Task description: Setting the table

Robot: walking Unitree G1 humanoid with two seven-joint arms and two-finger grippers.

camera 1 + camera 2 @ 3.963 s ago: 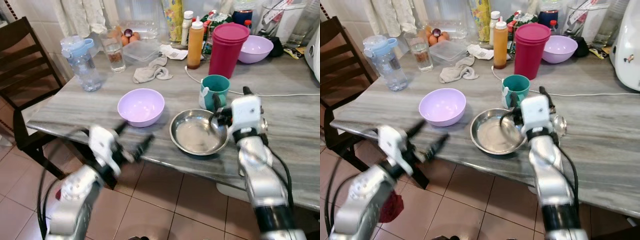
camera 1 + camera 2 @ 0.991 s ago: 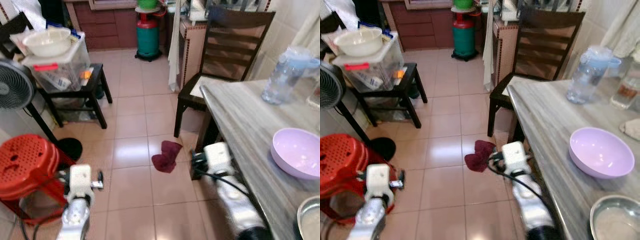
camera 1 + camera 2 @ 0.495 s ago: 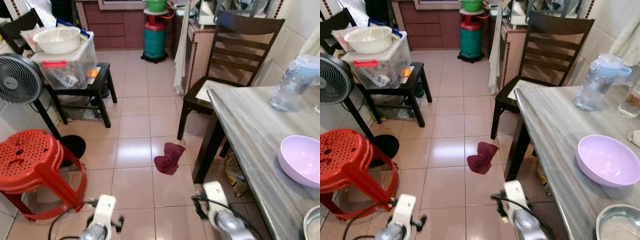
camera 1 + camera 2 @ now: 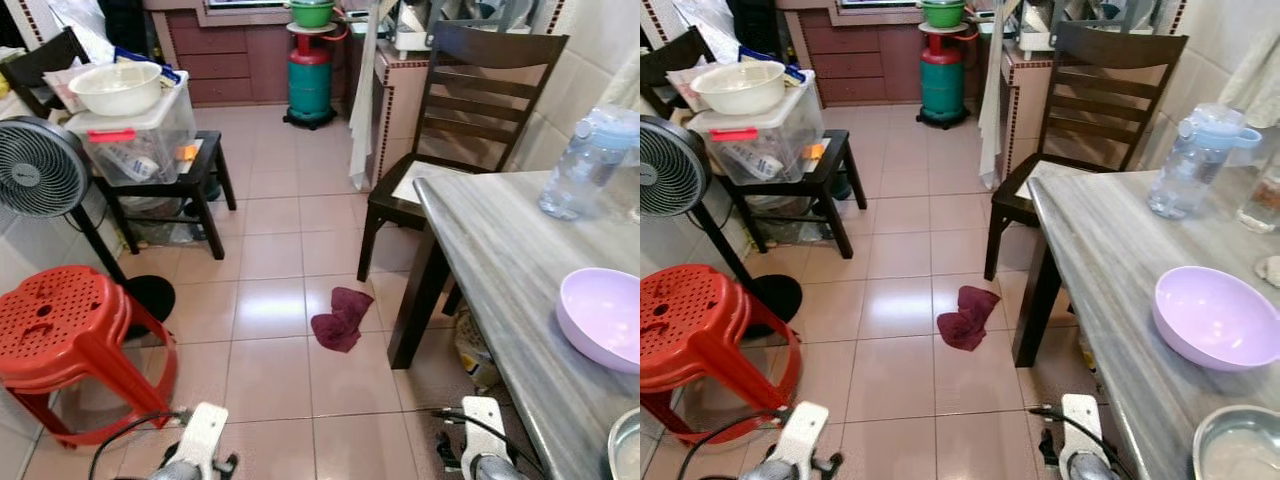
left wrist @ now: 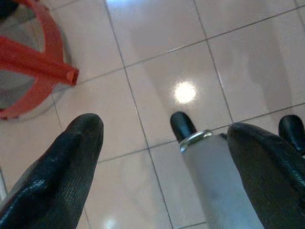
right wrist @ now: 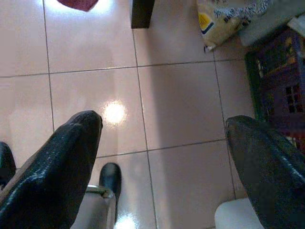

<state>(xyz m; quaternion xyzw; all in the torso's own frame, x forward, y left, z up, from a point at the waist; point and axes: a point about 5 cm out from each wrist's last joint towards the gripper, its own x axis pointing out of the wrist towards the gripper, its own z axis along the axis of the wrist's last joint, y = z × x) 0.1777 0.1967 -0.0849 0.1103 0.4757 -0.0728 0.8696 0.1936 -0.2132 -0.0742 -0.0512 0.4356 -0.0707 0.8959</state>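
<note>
The grey stone table [image 4: 490,250] runs along the right side. On it sit a lilac bowl [image 4: 603,318], the rim of a metal bowl [image 4: 1238,445] and a clear water bottle [image 4: 590,163]. Both arms hang low over the floor tiles, away from the table. The left arm [image 4: 200,445] is at the bottom left and the right arm [image 4: 1080,445] is beside the table's edge. In the left wrist view, my left gripper [image 5: 164,129] is open with nothing in it, above bare tiles. My right gripper [image 6: 162,124] is open too, and holds nothing.
A red plastic stool [image 4: 60,330] and a fan [image 4: 40,165] stand at the left. A dark red cloth [image 4: 340,318] lies on the floor by the table leg [image 4: 415,300]. A dark wooden chair [image 4: 470,100] sits at the table's far end. A yellow bag [image 6: 224,19] is under the table.
The view has swung from the tabletop to the room on the left. Both arms have dropped from table height to low over the floor, sinking further in the last second.
</note>
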